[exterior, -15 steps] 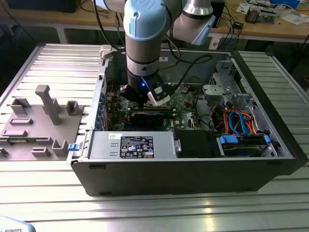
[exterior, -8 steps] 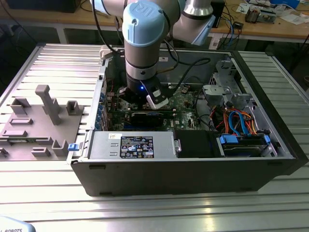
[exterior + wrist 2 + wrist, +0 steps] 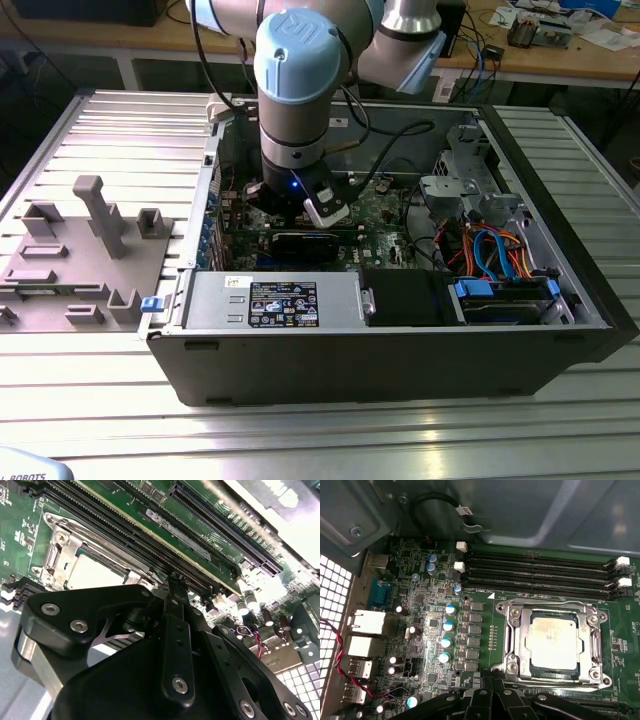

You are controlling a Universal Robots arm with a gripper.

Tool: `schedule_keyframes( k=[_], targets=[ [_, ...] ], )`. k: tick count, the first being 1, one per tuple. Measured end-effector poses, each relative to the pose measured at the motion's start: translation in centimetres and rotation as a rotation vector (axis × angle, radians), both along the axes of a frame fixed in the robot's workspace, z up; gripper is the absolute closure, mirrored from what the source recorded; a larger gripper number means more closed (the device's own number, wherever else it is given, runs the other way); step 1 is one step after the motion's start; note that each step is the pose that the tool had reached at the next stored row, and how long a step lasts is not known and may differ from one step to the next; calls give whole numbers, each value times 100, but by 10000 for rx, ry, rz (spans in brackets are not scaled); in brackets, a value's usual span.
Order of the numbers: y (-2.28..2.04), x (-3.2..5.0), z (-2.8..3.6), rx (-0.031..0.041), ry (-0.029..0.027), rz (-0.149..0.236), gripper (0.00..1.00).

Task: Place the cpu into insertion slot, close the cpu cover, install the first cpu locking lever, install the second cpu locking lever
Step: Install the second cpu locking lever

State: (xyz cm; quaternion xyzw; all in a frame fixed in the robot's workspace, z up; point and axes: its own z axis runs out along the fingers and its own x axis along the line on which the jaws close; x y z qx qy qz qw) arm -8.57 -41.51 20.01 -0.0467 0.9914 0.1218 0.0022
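My gripper (image 3: 492,700) sits low inside the open computer case (image 3: 560,340), just beside the insertion slot (image 3: 506,630); its fingers look drawn close together, holding nothing. The cpu (image 3: 554,645) lies flat in that slot, right of centre in the first wrist view, silver top facing up, its edges square with the frame. The cpu cover (image 3: 512,611) lies down around it, its window showing the chip. Long black memory slots (image 3: 540,572) run parallel to the socket's upper edge. In the exterior view, my arm (image 3: 295,90) hides the socket but the grey fixture block (image 3: 85,250) at frame left shows.
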Motion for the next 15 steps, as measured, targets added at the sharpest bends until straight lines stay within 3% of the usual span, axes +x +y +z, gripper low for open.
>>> schedule_keyframes(
  k=[5,15],
  targets=[
    [15,1,-38,166,-2,160,89],
    [25,-1,-52,184,-11,238,89]
  ],
)
